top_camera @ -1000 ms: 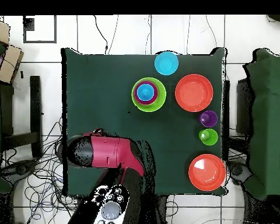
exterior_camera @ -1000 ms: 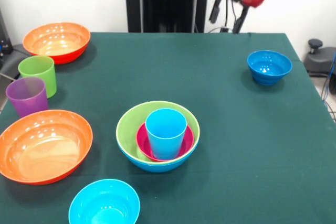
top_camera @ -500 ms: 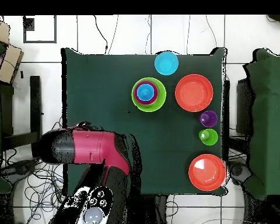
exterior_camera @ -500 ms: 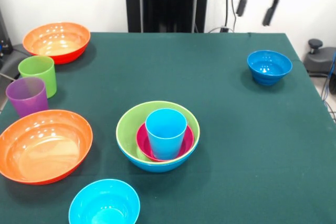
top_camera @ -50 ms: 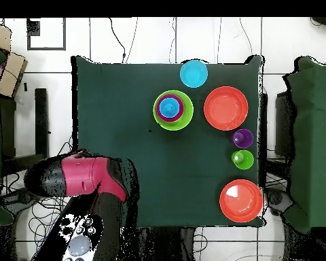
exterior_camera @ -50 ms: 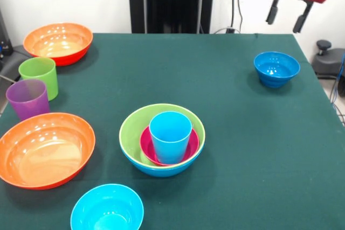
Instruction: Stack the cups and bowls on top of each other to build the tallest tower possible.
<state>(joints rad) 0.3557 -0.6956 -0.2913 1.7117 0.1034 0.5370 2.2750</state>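
Pincer [exterior_camera @ -50 ms: 287, 17] hung wide open and empty above the counter's [exterior_camera @ -50 ms: 226, 84] far corner, near the dark blue bowl [exterior_camera @ -50 ms: 276, 68]. Tower [exterior_camera @ -50 ms: 162, 139] sat mid-counter, light blue cup [exterior_camera @ -50 ms: 170, 136] on top. Looked like fetching time; it'd need to drop onto that bowl's rim.

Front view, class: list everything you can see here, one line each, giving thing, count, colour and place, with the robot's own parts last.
table: one, dark green cloth, fills the view
orange bowls: two, one at the far left corner, one at the near left
green cup: one, lime green, left edge
purple cup: one, just in front of the green cup
tower: one, centre; blue bowl under a lime green bowl, magenta bowl inside, light blue cup on top
cyan bowl: one, near edge
dark blue bowl: one, far right
gripper: one, black fingers spread, red arm, above the table's far right corner, holding nothing
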